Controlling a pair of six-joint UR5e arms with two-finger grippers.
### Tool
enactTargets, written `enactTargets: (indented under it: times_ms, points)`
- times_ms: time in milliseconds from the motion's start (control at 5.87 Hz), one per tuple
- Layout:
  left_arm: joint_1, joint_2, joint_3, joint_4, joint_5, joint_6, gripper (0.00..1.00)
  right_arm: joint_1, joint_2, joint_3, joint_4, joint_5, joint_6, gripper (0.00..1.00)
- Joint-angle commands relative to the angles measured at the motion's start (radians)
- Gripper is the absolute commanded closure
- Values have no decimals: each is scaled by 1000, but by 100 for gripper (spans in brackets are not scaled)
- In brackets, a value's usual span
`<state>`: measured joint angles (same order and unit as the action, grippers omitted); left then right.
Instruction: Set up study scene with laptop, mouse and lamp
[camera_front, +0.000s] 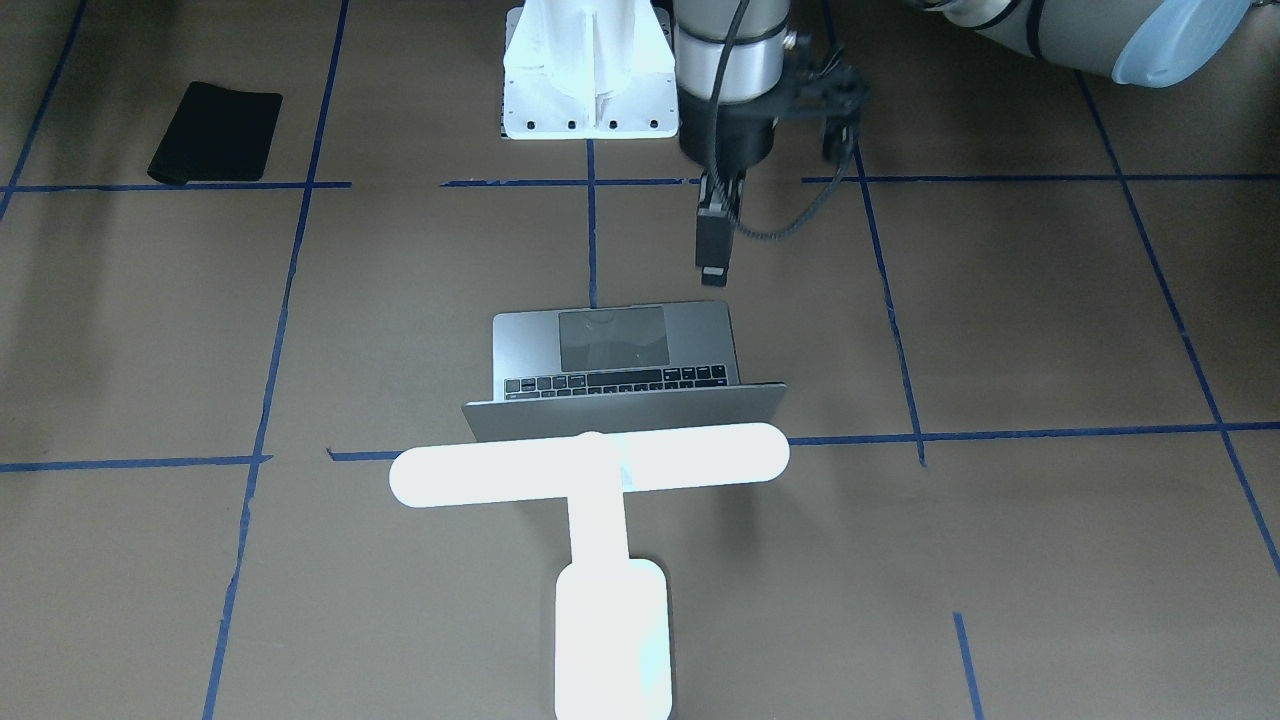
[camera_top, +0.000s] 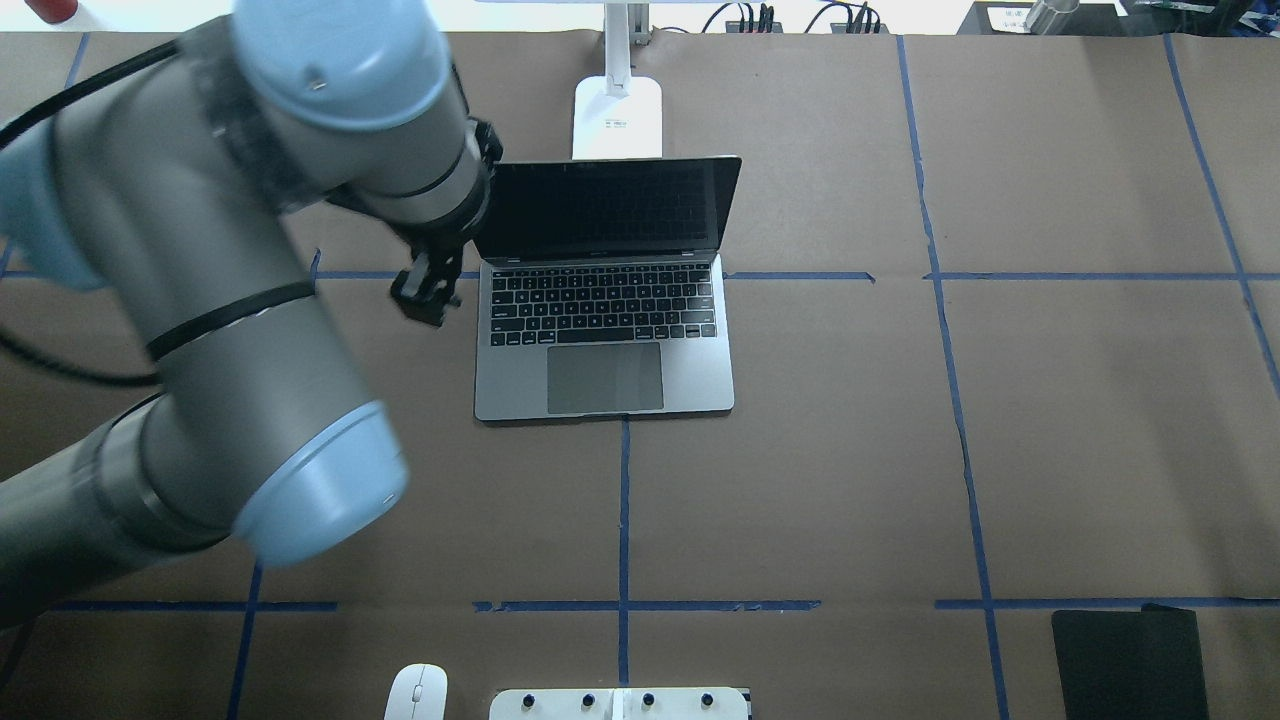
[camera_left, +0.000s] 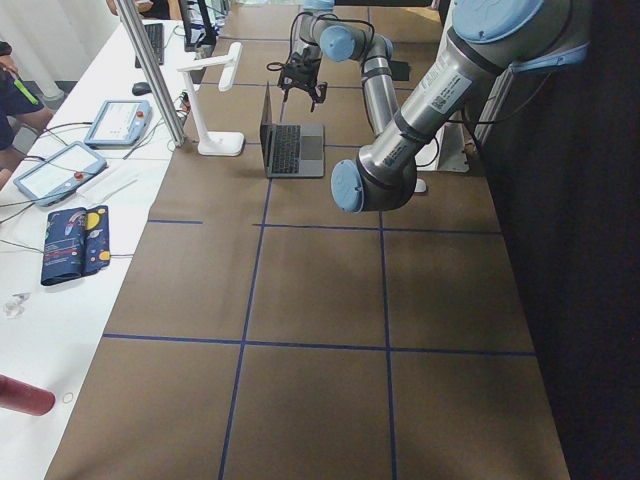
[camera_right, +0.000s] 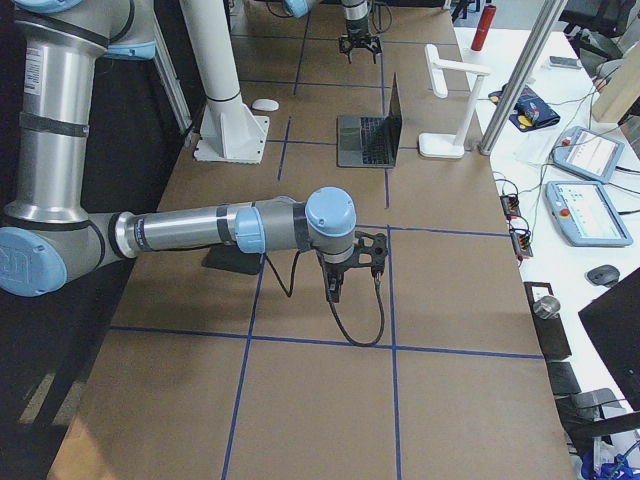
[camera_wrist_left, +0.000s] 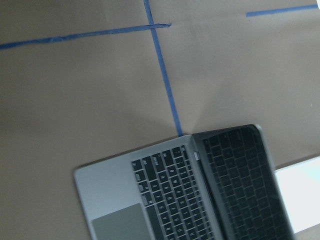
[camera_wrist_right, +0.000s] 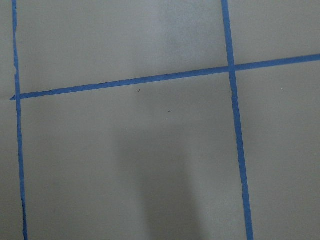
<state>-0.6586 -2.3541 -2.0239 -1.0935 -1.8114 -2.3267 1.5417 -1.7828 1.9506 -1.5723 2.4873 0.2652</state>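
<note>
One task thing, the mouse (camera_top: 417, 692), is seen apart from the rest, lying just beside the white pedestal (camera_top: 620, 703) at the robot's edge; it is judged light, rigid and slippery, best pinched low across its narrow sides. The left gripper (camera_top: 428, 292) is held just beside the open laptop's (camera_top: 510, 385) left edge, with the lamp (camera_top: 617, 115) stood behind the lid. Both it and the right gripper (camera_right: 333, 290), shown only in a side view, are spread open.

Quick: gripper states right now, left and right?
Left gripper: beside the laptop, nothing seen in its jaws; open.
Right gripper: shows only in the side view; open.
</note>
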Motion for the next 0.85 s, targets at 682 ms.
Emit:
enactTargets:
  times_ms: [682]
  points:
    - [315,352,-347,4,119,503,0,-560,-345,126,675,-248,755,0]
